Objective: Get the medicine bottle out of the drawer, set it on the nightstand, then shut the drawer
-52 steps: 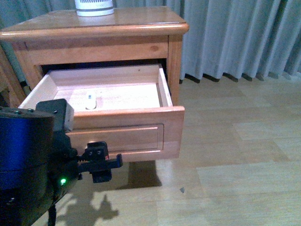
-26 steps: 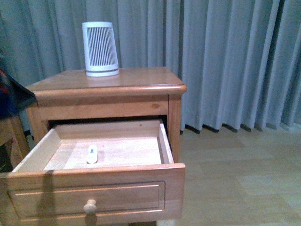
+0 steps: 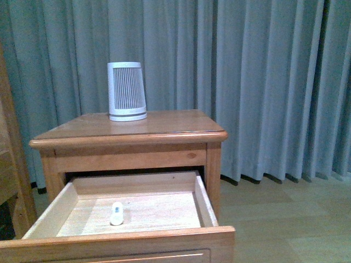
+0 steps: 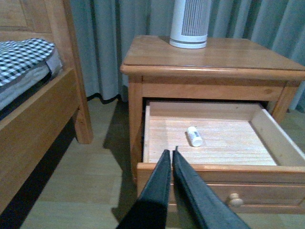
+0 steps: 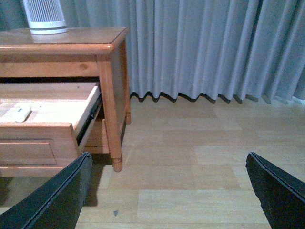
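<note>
1. At the left edge of the front view stands a bed frame (image 3: 10,164). Beside it, in the lower left, the drawer (image 3: 52,215) is pulled well out.
2. The medicine bottle (image 3: 117,213) lies on the drawer floor, left of centre. Its long axis runs roughly front to back.
3. Above, the desk (image 3: 164,125) that is the nightstand carries only a ribbed white device (image 3: 127,91) on its upper left. A curtain (image 3: 263,82) fills the right.
4. In the left wrist view, the left gripper (image 4: 170,152) has its fingers pressed together. It sits low at centre, its tips just past the drawer's front rim. The bottle lies up and slightly right of it, past that rim.
5. In the right wrist view, the right gripper (image 5: 167,157) is spread wide over bare floor. The bottle sits far off at the left edge, so the left arm looks nearer.
6. Half a second ago the front view sat lower and showed the knob. A second ago the left arm filled its lower left. Now neither shows, and the bottle has not shifted.
</note>
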Controlling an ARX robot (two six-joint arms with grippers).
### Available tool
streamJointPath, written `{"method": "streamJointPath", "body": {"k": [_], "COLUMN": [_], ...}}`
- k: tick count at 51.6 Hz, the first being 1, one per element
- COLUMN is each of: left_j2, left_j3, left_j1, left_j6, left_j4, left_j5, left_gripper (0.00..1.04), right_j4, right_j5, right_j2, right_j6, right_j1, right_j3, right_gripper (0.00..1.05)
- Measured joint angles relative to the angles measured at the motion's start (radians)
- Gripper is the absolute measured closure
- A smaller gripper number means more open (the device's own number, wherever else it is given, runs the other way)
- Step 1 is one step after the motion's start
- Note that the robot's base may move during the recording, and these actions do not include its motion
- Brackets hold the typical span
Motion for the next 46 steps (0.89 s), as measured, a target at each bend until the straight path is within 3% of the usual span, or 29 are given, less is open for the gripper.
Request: {"method": "streamJointPath", "body": {"k": [26, 30, 32, 41, 46], "left_j2": [-0.172, -0.196, -0.205, -0.249, -0.274], "left_j3": [-0.164, -0.18, -0.185, -0.21, -0.216], "left_j1": [0.001, 0.001, 0.002, 0.002, 0.002], "left_j6": [0.003, 0.003, 0.003, 0.003, 0.003], "left_j4": [0.008, 0.0, -0.005, -0.028, -0.042], "left_j5": [-0.003, -0.004, -0.002, -0.001, -0.001], "left_gripper": [1.02, 1.02, 1.02, 1.02, 1.02], "right_j4": [-0.02, -0.186, -0.187, -0.009, 0.082], "right_j5": [-0.035, -0.191, -0.237, -0.224, -0.161], "right_j2": [0.013, 0.166, 0.294, 0.768, 1.049], "right_j6": [0.009, 0.085, 0.113, 0.108, 0.072], "right_j1": [-0.007, -0.05, -0.058, -0.046, -0.017], "right_j3": [0.005, 0.106, 0.172, 0.52, 0.743], "right_gripper": [0.07, 0.07, 0.07, 0.07, 0.07]}}
